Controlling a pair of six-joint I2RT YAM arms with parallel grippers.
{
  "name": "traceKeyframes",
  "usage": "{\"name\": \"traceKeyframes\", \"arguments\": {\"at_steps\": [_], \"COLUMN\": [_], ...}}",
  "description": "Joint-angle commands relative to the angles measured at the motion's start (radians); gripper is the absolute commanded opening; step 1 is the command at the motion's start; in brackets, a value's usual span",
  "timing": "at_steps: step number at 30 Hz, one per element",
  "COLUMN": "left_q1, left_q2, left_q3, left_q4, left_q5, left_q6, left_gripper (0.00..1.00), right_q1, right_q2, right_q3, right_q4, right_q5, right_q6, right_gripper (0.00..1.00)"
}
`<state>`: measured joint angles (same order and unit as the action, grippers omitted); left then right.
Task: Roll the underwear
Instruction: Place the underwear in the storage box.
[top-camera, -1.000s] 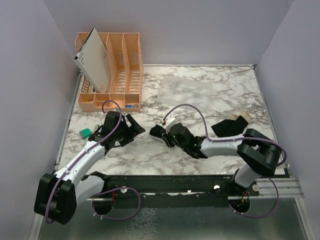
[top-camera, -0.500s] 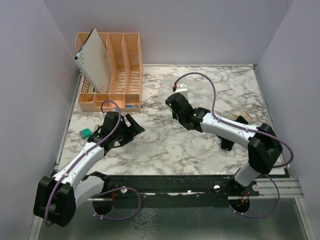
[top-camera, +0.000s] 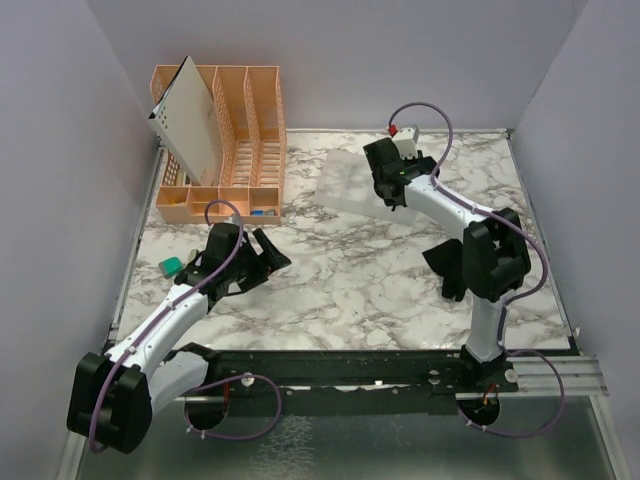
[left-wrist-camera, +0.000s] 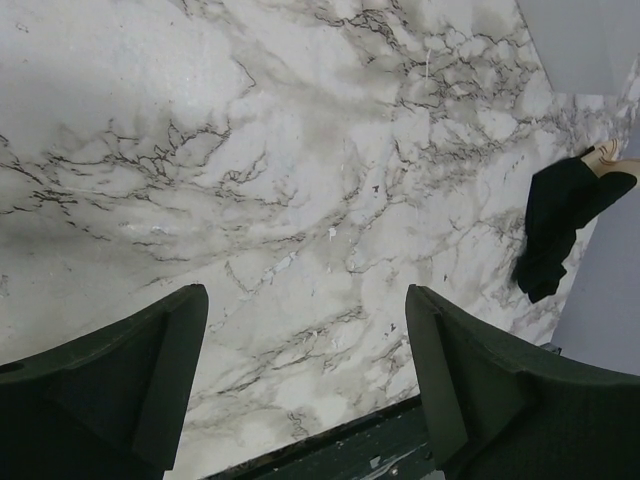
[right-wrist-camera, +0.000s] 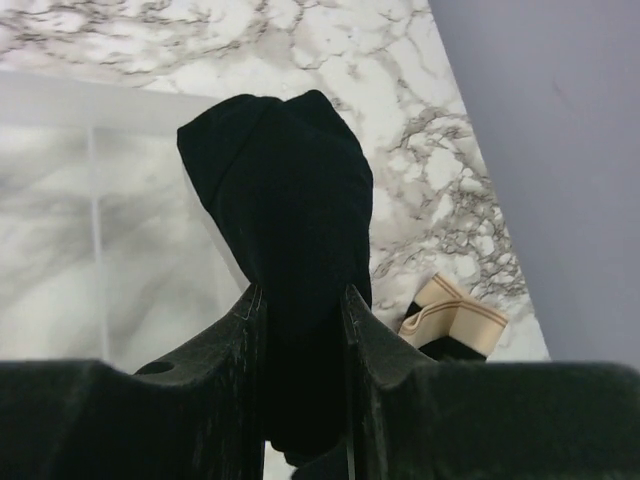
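Clamping 1 rolled underwear (right-wrist-camera: 275, 180) in the right pincer (right-wrist-camera: 300, 295), above the clear mat (top-camera: 345, 180) — seemingly halfway. Leaving the other underwear (left-wrist-camera: 555, 225) apparently unrolled near the right edge of the table (left-wrist-camera: 250, 150) — hovering with left pincer (left-wrist-camera: 305, 300) spread, empty.

- The gripper (left-wrist-camera: 305, 330) has its jaws wide apart, with the marble table (left-wrist-camera: 300, 150) showing between them.
- Black underwear (left-wrist-camera: 555, 225) lies crumpled at the far right, beside the wall (left-wrist-camera: 590, 40), well apart from the gripper.
- Its tan band (left-wrist-camera: 610, 155) is at the upper end.
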<state>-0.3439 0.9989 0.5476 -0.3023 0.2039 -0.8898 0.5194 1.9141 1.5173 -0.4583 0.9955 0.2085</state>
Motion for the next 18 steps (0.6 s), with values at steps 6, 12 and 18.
{"name": "traceKeyframes", "arguments": {"at_steps": [6, 12, 18], "left_q1": [0.011, 0.014, 0.019], "left_q2": [0.001, -0.004, -0.005], "left_q3": [0.000, -0.007, -0.011], "left_q4": [-0.001, -0.003, -0.006], "left_q5": [0.061, 0.066, 0.069], "left_q6": [0.034, 0.037, 0.037], "left_gripper": [0.86, 0.86, 0.86], "right_q1": [-0.050, -0.050, -0.051], "right_q2": [0.197, 0.298, 0.381], "right_q3": [0.158, 0.231, 0.281], "right_q4": [-0.001, 0.005, -0.004], "right_q5": [0.081, 0.040, -0.018], "right_q6": [-0.111, -0.141, -0.142], "right_gripper": [0.00, 0.01, 0.01]}}
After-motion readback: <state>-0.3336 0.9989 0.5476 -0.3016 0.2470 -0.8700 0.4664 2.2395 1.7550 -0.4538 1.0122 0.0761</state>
